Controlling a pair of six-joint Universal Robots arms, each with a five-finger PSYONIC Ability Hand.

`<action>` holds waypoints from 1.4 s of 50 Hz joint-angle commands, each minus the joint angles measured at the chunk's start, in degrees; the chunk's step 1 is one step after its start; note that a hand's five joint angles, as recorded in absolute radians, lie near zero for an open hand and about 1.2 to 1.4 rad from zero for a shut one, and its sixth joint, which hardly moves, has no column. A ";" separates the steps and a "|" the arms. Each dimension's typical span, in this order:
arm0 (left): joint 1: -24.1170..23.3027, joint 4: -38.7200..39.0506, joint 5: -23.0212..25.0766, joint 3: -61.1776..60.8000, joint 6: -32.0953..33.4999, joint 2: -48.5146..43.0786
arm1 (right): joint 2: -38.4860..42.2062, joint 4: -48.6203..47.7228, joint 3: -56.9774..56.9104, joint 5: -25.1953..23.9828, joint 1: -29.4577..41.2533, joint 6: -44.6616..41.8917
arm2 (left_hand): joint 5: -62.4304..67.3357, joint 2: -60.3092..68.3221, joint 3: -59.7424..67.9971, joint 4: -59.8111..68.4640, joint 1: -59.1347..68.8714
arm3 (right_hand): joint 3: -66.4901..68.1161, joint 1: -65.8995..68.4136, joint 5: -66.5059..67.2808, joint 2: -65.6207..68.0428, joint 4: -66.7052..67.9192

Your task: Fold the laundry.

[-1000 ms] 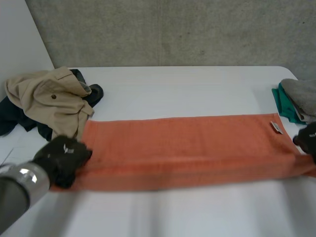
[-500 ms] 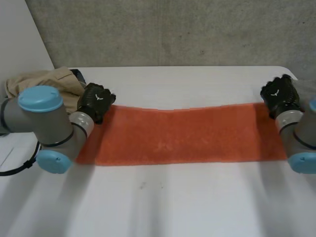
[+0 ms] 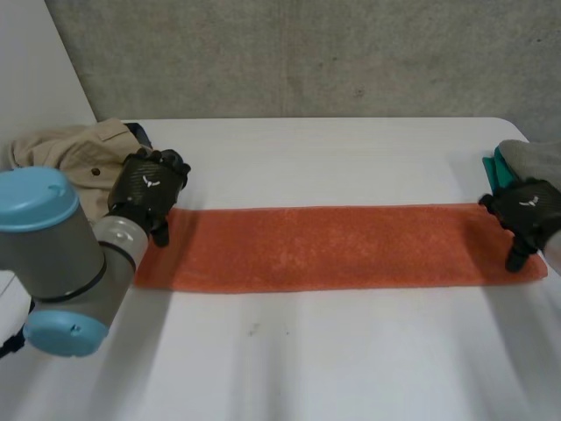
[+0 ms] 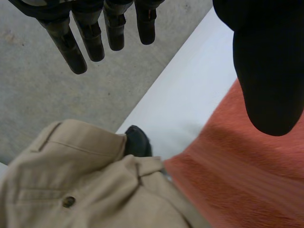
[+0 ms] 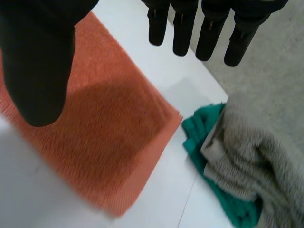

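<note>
So here's what we saw: the left hand (image 3: 147, 182) was open, its fingers (image 4: 90, 38) straight and spread well away from the thumb (image 4: 268, 71), and nothing was held between them. The right hand (image 3: 526, 209) was the same deal, fingers (image 5: 183, 28) straight, thumb (image 5: 38, 61) out wide, holding nothing. The orange towel (image 3: 342, 247) lay flat as one long strip across the white table (image 3: 333, 145), with a hand at each short end. In the left wrist view the thumb hung over the towel's end while the fingers reached out past the far edge of the table. In the right wrist view the thumb was over the towel near its corner and the fingers were past its edge. We honestly couldn't tell whether either hand touched the cloth. Just beside the left end sat a crumpled beige garment (image 4: 71, 190) with a button (image 4: 69, 201) and a dark item (image 4: 137, 142) poking out from under it. Near the right end a grey towel (image 5: 261, 152) lay on a green cloth (image 5: 199, 137). Each hand had a small white mark (image 3: 151, 183) on its back, too small for us to read.
</note>
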 commanded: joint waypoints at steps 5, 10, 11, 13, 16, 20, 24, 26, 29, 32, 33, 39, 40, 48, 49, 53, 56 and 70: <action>-0.31 1.37 1.07 -3.30 -5.81 1.11 | 3.88 -3.79 1.65 -5.83 -5.74 -2.64 | -2.16 -1.28 -1.57 -1.01 -0.25 | 6.84 7.21 6.39 7.17 6.85; -0.40 1.28 1.95 -3.38 -6.25 1.19 | 7.39 -6.16 0.77 -6.09 -6.97 -4.40 | -1.66 -0.77 -1.07 -0.51 0.25 | 12.37 12.75 11.92 12.71 12.39; -0.31 1.28 2.03 -3.38 -6.34 1.28 | 8.79 -6.43 0.33 -6.09 -7.50 -5.01 | -1.49 -0.60 -0.90 -0.34 0.42 | 21.38 21.76 20.93 21.72 21.40; -0.31 1.28 2.04 -3.47 -6.69 1.37 | 10.12 -6.78 -0.46 -5.30 -7.85 -5.63 | -1.49 -0.60 -0.90 -0.34 0.42 | 61.09 61.46 60.64 61.43 61.11; -0.40 1.11 2.04 -3.65 -6.95 1.54 | 10.48 -7.39 -1.70 -3.29 -9.95 -6.15 | -1.49 -0.60 -0.90 -0.34 0.42 | 61.79 62.16 61.33 62.12 61.80; -0.48 0.93 2.12 -4.61 -7.04 3.65 | 8.81 -9.76 -2.22 2.43 -14.96 -6.86 | -1.15 -0.27 -0.56 0.00 0.76 | 61.79 62.16 61.33 62.12 61.80; -0.66 1.28 2.21 -6.02 -7.21 6.11 | 5.03 -10.30 -2.14 3.75 -16.73 -12.21 | -1.15 -0.27 -0.56 0.00 0.76 | 61.79 62.16 61.33 62.12 61.80; -0.84 1.28 2.21 -6.20 -7.48 6.64 | 3.98 -10.73 -2.14 3.75 -16.73 -13.97 | -1.15 -0.27 -0.56 0.00 0.76 | 61.79 62.16 61.33 62.12 61.80; -0.92 1.28 2.21 -6.46 -8.27 7.17 | 3.54 -10.74 -2.22 3.93 -15.16 -14.07 | -1.32 -0.43 -0.73 -0.17 0.59 | 61.79 62.16 61.33 62.12 61.80; -0.92 1.28 2.21 -6.63 -8.97 7.26 | 3.27 -10.48 -2.66 3.93 -11.64 -12.49 | -1.49 -0.60 -0.90 -0.33 0.43 | 61.79 62.16 61.33 62.12 61.80; -0.92 1.28 2.21 -6.72 -8.97 7.26 | 3.18 -10.04 -2.23 3.32 -9.46 -9.96 | -1.32 -0.44 -0.73 -0.17 0.59 | 30.87 31.25 30.42 31.21 30.89; -0.92 1.19 2.39 -7.25 -9.06 7.52 | 3.09 -9.60 2.42 -6.06 -8.03 -2.82 | -1.66 -0.77 -1.07 -0.50 0.26 | 8.70 9.07 8.24 9.03 8.71; -0.92 1.28 2.39 -7.34 -9.06 7.52 | 3.09 -9.68 3.04 -6.87 -8.03 -2.82 | -1.66 -0.77 -1.07 -0.50 0.26 | 8.69 9.07 8.24 9.03 8.71; -1.01 1.28 2.39 -7.34 -9.94 7.35 | 4.58 -9.68 4.19 -10.75 -8.20 -2.55 | -1.66 -0.77 -1.07 -0.50 0.26 | 8.52 8.90 8.07 8.86 8.54; -1.10 1.28 2.39 -7.43 -10.03 7.35 | 5.02 -9.77 4.19 -10.66 -8.20 -2.64 | -1.66 -0.77 -1.07 -0.50 0.26 | 8.52 8.90 8.07 8.86 8.54; -1.10 1.28 2.39 -7.51 -10.20 7.35 | 7.48 -10.47 3.58 -10.40 -8.29 -3.34 | -1.66 -0.77 -1.07 -0.50 0.26 | 12.54 12.91 12.09 12.88 12.56; -1.45 1.28 2.39 -7.51 -10.20 7.26 | 8.37 -11.44 2.53 -9.17 -8.73 -4.84 | -1.66 -0.77 -1.07 -0.50 0.26 | 61.71 62.08 61.26 62.05 61.73; -1.80 1.37 2.39 -7.51 -10.20 7.35 | 6.79 -13.55 0.32 0.32 -19.98 -12.31 | -1.66 -0.77 -1.07 -0.50 0.26 | 61.79 62.16 61.33 62.12 61.80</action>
